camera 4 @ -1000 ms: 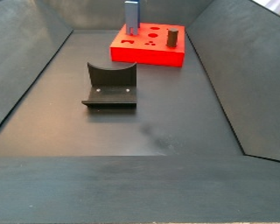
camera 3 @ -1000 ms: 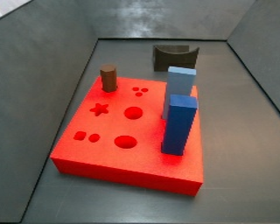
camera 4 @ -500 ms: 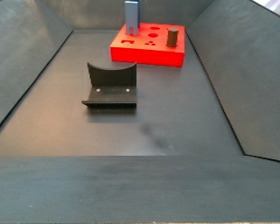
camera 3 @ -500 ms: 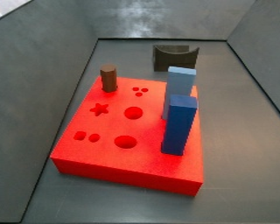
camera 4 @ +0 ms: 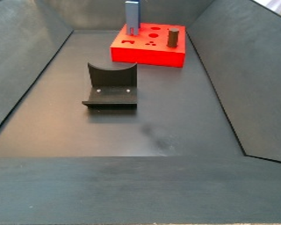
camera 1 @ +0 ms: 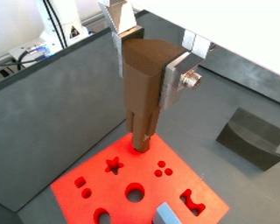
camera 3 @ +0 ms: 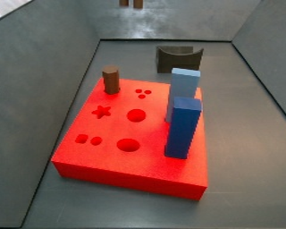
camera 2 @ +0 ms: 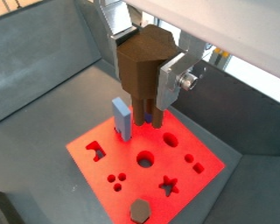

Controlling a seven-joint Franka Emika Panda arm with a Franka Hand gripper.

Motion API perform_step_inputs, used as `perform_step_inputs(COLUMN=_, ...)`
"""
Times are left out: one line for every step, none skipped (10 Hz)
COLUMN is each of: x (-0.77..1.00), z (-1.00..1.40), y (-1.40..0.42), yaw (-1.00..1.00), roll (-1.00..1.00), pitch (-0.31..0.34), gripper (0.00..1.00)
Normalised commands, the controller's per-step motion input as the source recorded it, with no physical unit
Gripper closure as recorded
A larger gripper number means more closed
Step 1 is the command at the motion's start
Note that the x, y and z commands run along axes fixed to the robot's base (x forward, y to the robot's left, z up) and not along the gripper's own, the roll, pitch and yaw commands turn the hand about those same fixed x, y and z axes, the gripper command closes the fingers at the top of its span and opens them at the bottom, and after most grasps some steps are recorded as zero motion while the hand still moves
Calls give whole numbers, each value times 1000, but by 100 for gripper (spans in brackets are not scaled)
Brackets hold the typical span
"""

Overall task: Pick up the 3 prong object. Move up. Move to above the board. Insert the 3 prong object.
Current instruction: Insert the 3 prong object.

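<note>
My gripper (camera 1: 149, 74) is shut on the 3 prong object (camera 1: 143, 101), a brown piece with a blocky head and thin prongs pointing down; the flat silver fingers (camera 1: 178, 80) clamp its head. Both wrist views show it held upright in the air above the red board (camera 1: 98, 182), and the gripper (camera 2: 143, 74) holds the 3 prong object (camera 2: 139, 83) over the board (camera 2: 130, 147). In a side view only the prong tips (camera 3: 138, 4) show at the top edge, high above the board (camera 3: 110, 134). The gripper is out of the side view that shows the board (camera 4: 154, 50) far away.
On the board stand a stubby brown peg (camera 3: 111, 80) and two blue blocks (camera 3: 185, 125) (camera 3: 185, 85). The dark fixture (camera 4: 110, 85) stands on the floor away from the board; it also shows behind the board (camera 3: 177, 59). Grey walls enclose the floor.
The prong tips of the held object have come into sight at the top edge of a side view; they were not there before. Board, peg and blocks have not moved.
</note>
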Motion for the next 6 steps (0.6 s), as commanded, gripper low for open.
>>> perform_step_inputs(x=-34, z=-446, y=91, yaw=-126, roll=61, pitch=-67, gripper=100)
perform_step_inputs(x=-3, z=-426, y=100, yaw=-186, roll=70, pitch=-60, gripper=100)
perform_step_inputs(x=0, z=-403, y=111, yaw=-257, roll=86, pitch=-36, gripper=100)
perform_step_inputs(x=0, z=-357, y=134, yaw=-314, roll=77, pitch=-16, gripper=100)
perform_step_inputs(x=0, z=-129, y=86, yaw=-206, roll=19, pitch=0, gripper=100)
perform_step_inputs(x=0, z=-26, y=0, yaw=0, roll=0, pitch=-17, gripper=100)
